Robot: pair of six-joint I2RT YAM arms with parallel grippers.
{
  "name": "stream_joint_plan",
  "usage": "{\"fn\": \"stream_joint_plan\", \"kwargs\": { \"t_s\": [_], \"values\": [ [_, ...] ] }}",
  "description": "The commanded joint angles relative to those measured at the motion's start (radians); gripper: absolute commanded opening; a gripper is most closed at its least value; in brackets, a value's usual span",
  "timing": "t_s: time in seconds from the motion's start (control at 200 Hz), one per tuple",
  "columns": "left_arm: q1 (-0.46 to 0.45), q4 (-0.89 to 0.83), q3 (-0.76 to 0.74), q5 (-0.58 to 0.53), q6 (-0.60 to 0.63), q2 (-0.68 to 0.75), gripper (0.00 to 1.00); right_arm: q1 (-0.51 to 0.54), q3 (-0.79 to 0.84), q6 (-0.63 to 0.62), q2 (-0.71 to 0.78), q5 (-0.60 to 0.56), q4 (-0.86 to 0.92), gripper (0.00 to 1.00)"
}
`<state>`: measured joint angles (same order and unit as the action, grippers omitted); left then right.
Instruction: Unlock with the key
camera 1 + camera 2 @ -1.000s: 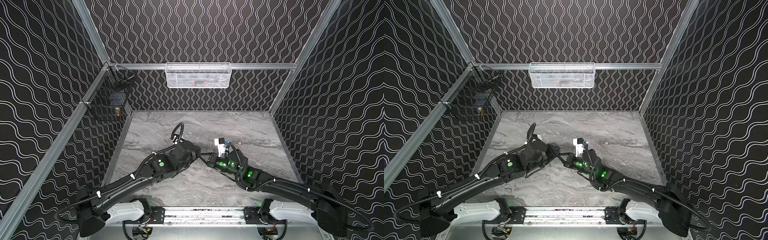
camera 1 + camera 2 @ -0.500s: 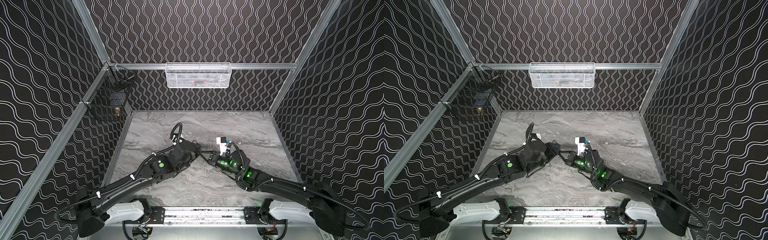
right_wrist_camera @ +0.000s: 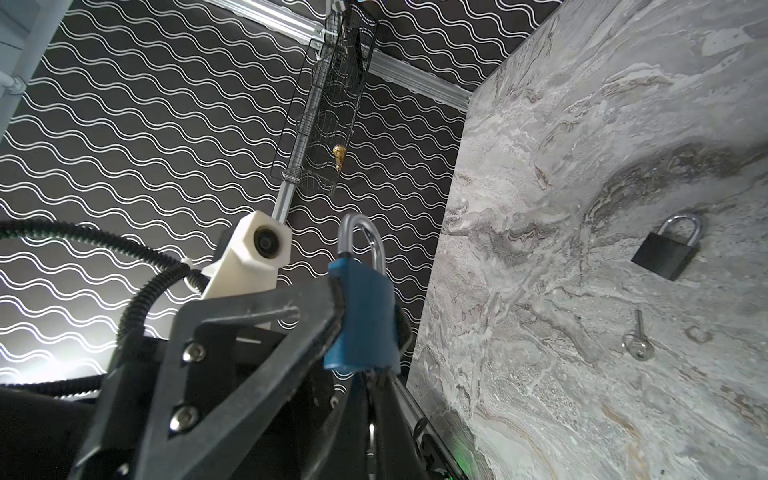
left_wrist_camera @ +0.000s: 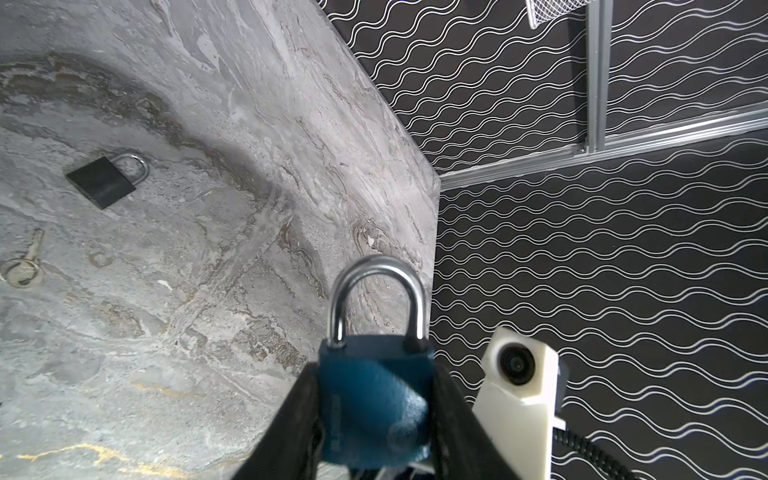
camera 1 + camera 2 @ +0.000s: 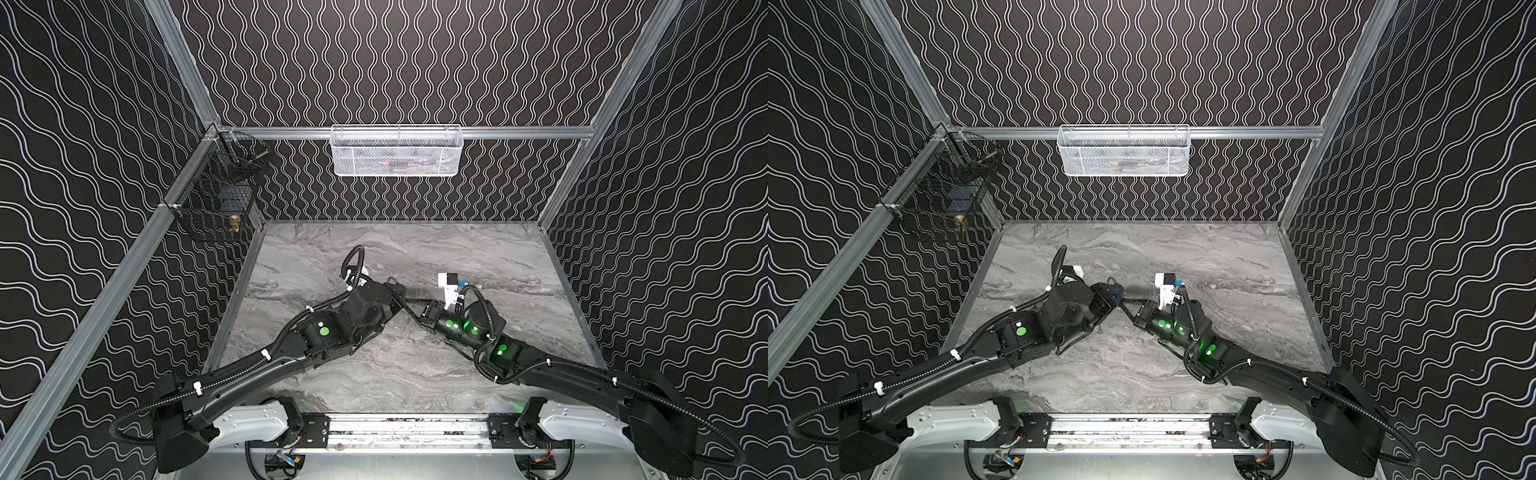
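blue lock (image 4: 374, 407) clamped mid-scene, shackle closed
left claw (image 4: 376, 386) pinches its body; right claw (image 3: 374, 386) pressed together under its base, any key there hidden. risk: off-axis twist spins lock in the grip or jams. spare key (image 3: 638, 340) lies on table (image 3: 582, 124).

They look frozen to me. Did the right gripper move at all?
Yes, a tiny bit: the right gripper rose.

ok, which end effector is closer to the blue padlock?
Left: the left end effector grips the blue padlock by its body, on both sides. The right end effector, shut, sits just off the end opposite the shackle; contact unclear.
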<state>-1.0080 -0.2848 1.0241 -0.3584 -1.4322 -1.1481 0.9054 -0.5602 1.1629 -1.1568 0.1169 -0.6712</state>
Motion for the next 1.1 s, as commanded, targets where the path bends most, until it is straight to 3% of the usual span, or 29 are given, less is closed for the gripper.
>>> {"fn": "stream_joint_plan", "kwargs": {
  "t_s": [0.0, 0.315, 0.405, 0.731, 0.856, 1.096],
  "values": [
    [-0.021, 0.178, -0.009, 0.213, -0.084, -0.007, 0.0, 0.005, -0.017, 0.032, -0.01, 0.043, -0.093, 0.0],
    [-0.038, 0.172, -0.008, 0.168, -0.119, 0.004, 0.0, 0.006, -0.032, 0.043, 0.0, -0.011, 0.013, 0.0],
    [-0.046, 0.196, -0.028, 0.147, -0.138, 0.01, 0.0, 0.006, -0.006, 0.069, -0.001, -0.018, -0.049, 0.0],
    [-0.074, 0.214, -0.008, 0.112, -0.144, -0.008, 0.0, 0.007, -0.006, 0.118, 0.023, -0.068, 0.028, 0.0],
    [-0.084, 0.268, -0.011, 0.119, -0.149, -0.028, 0.0, 0.006, -0.011, 0.135, -0.001, -0.039, -0.037, 0.0],
    [-0.084, 0.134, 0.047, 0.098, -0.094, -0.012, 0.0, 0.004, -0.048, 0.032, 0.033, -0.071, 0.098, 0.0]
  ]
}}
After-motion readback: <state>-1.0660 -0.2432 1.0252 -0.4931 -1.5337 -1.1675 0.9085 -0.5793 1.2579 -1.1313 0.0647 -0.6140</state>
